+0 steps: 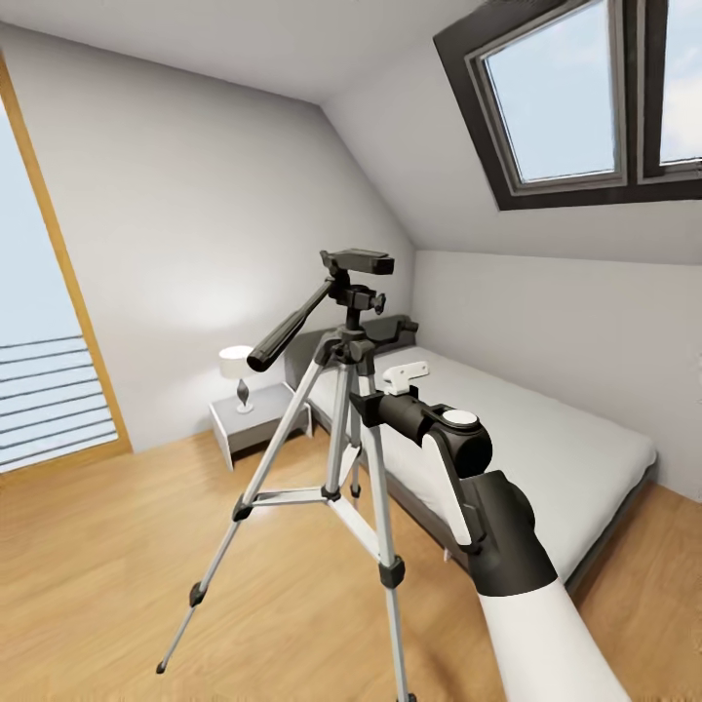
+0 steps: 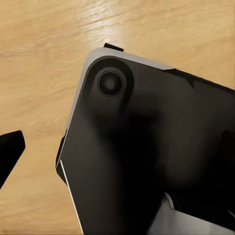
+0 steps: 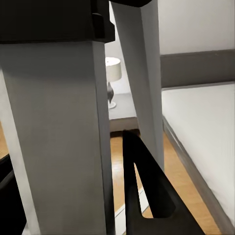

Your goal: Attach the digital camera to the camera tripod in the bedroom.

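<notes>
The robot's right arm [image 1: 507, 546] reaches forward from the near edge of the head view toward the camera tripod [image 1: 343, 409], its right gripper [image 1: 363, 402] up against the silver legs just below the black pan head [image 1: 358, 261]. In the right wrist view one dark finger [image 3: 147, 196] sits just beside a broad silver leg [image 3: 63, 142], with a second leg [image 3: 139, 73] behind; whether the fingers are closed on the leg cannot be told. The tripod stands on the wood floor [image 1: 117, 546], close to the near corner of the white bed [image 1: 546, 439]. The left wrist view looks down on a dark, silver-edged body [image 2: 147, 156] over floorboards, beside one black fingertip [image 2: 10, 147]; the left gripper's spread cannot be judged. Beyond, a white lamp [image 1: 237, 369] sits on a grey nightstand [image 1: 258, 419] beside the bed.
</notes>
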You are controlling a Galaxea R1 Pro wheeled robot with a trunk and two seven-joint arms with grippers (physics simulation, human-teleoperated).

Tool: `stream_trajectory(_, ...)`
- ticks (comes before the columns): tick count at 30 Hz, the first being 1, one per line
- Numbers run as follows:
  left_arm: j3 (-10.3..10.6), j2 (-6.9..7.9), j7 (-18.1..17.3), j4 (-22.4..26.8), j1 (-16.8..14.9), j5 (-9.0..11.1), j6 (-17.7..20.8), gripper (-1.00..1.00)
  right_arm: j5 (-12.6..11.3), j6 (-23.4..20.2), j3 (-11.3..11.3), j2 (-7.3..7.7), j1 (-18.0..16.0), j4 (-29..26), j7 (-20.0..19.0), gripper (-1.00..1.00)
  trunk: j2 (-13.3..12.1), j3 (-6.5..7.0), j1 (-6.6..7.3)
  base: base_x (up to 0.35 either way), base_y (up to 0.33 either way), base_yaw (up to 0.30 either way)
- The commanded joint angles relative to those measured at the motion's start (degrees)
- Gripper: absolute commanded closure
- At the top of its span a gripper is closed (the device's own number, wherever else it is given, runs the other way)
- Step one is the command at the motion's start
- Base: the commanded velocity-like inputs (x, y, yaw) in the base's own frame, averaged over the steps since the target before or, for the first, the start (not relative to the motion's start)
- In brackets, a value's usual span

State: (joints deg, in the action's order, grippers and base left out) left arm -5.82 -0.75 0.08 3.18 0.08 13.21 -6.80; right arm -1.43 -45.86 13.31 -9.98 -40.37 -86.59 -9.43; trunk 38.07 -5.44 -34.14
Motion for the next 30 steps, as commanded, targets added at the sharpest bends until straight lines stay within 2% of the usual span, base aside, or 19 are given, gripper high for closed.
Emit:
stream_trajectory(1,-0.44,-0.03,0.01,0.07,0.01,-0.03,-0.08,-1.0,-0.25,-0.29,-0.03,-0.02,-0.07,-0.07,-0.06,1.0,0.09,-0.09,0.02,-0.302,-0.089,0.0)
stream_trajectory(18,-0.43,-0.03,0.09,0.05,0.01,0.05,-0.05,-1.0,-0.14,-0.19,-0.04,-0.02,-0.06,-0.07,0.02,1.0,0.09,-0.09,0.02,-0.314,-0.086,0.0)
stream_trajectory(30,-0.35,0.04,0.02,0.01,0.01,0.06,-0.05,-1.0,-0.07,-0.11,-0.04,0.05,-0.08,-0.07,0.11,1.0,0.09,-0.09,0.02,-0.276,-0.204,0.0)
